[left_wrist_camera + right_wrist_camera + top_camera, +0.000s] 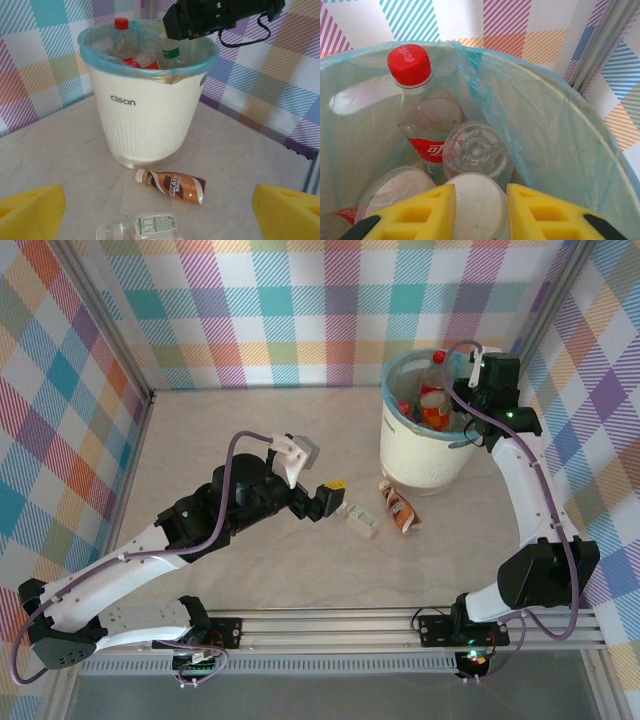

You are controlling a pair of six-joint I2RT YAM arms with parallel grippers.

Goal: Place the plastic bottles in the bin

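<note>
Several plastic bottles (427, 125) sit in the bin (425, 465); a brown-labelled bottle (172, 184) and a clear bottle (145, 227) lie on the table beside it. The left gripper (330, 498) gapes wide and empty near those two. The right gripper (480, 210), pinched close over the bin, seemingly grips nothing.

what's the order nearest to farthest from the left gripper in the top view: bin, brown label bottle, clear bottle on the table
1. clear bottle, just right of the left gripper
2. brown-label bottle, further right, lying flat
3. bin, back right, behind both
</note>
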